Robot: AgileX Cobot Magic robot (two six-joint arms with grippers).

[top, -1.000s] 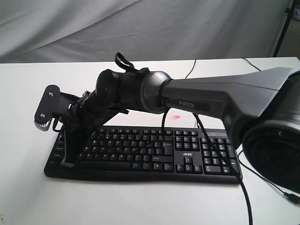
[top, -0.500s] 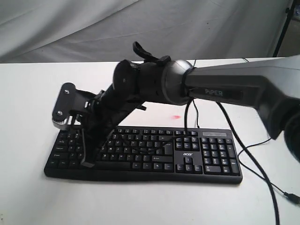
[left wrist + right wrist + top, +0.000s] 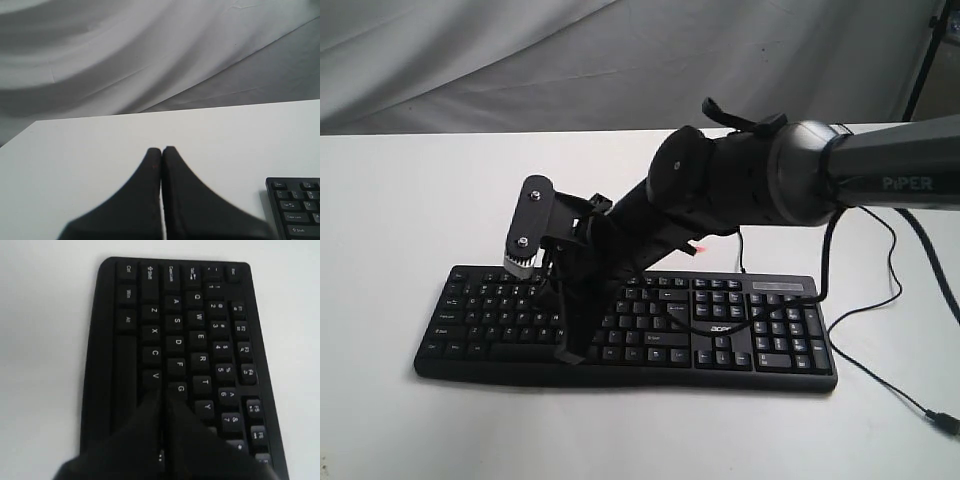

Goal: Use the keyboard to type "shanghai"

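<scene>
The black keyboard (image 3: 760,340) lies along the front of the white table (image 3: 400,200), with an "acer" logo by its number pad. My right gripper (image 3: 571,353) reaches across it from the right and is shut. Its tips point down at the lower letter rows. In the right wrist view the keyboard (image 3: 150,315) takes up the middle of the frame and the shut right gripper (image 3: 164,391) ends between the V and G keys. I cannot tell whether it touches a key. My left gripper (image 3: 161,149) is shut over bare table, with the keyboard's corner (image 3: 295,210) beside it. The exterior view does not show it.
Thin black cables (image 3: 865,310) trail over the table on the right, ending in a plug (image 3: 947,423) near the edge. A small red spot (image 3: 700,247) shows behind the keyboard. A grey cloth (image 3: 520,60) hangs behind the table. A dark stand leg (image 3: 920,60) is at the back right.
My right arm has swung to the right along the keyboard, carrying the shut gripper from the far-left keys to the middle of the letter block.
</scene>
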